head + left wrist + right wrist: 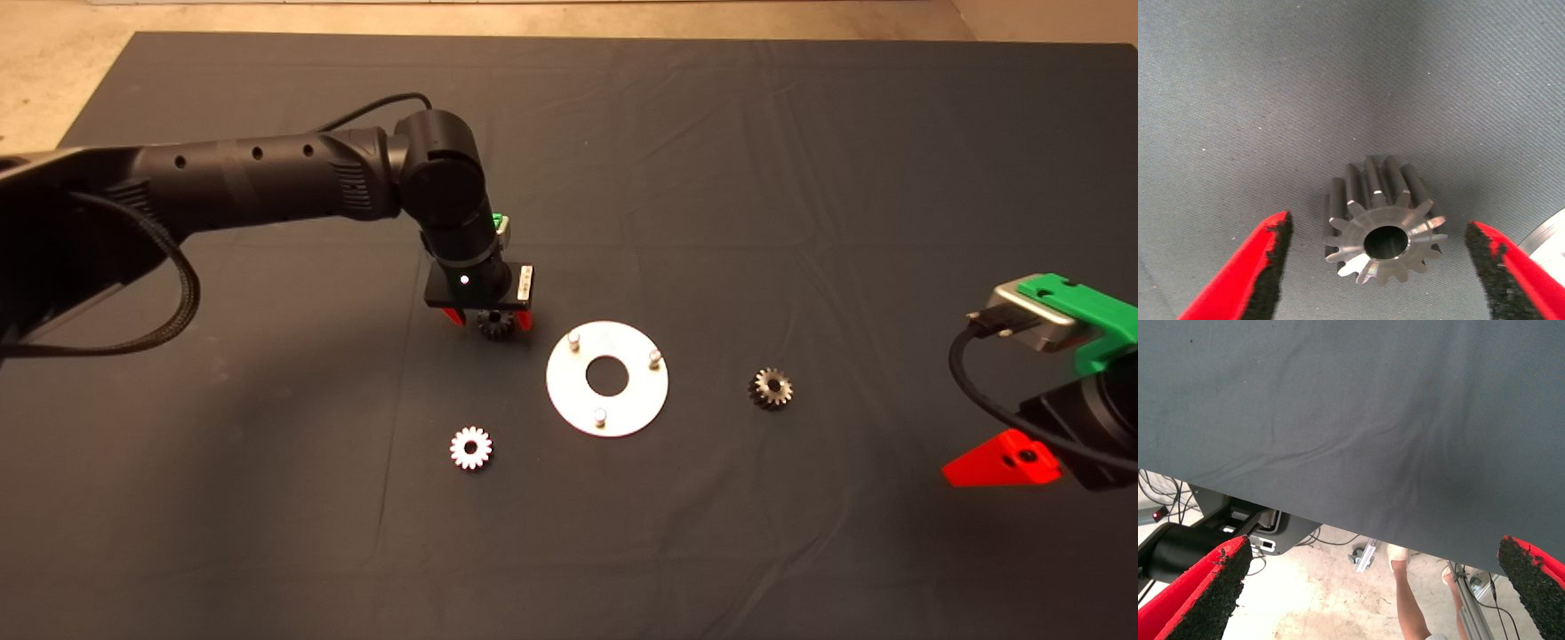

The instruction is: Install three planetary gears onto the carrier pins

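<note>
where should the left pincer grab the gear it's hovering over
Grip the gear across its toothed outer rim, coming straight down from above. It appears to lie flat on the mat with its centre hole facing up, and the open left pincer already has a finger on each side, not touching.

On the mat [800, 178] the disc [640, 404] lies near the middle, with three pins on it: one [574, 340] at its far left, one [655, 357] at its right, one [600, 415] at its near edge. One gear [471, 447] lies near the disc, to its near left; another [771, 388] lies to its right, apart from it. The third gear [494, 325] lies just left of the disc, between the spread fingers [1248, 267] of the left end effector [489, 320], touching neither. The right end effector [1005, 460] sits at the mat's right edge, spread wide. A person's legs [1408, 600] stand on the floor beyond the mat.
</note>
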Motion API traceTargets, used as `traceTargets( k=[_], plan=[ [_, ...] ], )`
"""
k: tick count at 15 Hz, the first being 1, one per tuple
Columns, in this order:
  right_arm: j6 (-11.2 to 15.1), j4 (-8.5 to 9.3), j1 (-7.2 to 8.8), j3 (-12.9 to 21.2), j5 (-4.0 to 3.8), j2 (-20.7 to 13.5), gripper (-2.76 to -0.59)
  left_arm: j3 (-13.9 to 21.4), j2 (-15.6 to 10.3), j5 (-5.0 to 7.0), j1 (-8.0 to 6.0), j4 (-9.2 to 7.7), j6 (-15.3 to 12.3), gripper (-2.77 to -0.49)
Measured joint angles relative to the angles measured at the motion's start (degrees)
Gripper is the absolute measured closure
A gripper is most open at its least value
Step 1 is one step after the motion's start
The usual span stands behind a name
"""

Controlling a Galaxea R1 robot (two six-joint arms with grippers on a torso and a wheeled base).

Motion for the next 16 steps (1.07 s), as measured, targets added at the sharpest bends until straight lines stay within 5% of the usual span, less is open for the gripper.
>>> traceTargets(
  k=[16],
  plan=[
    [0.0, 0.0, -0.11, 0.0, -0.01, 0.0, -2.75, -1.7, 1.0, -0.44, 0.06, 0.15, 1.3, -1.51]
  ],
)
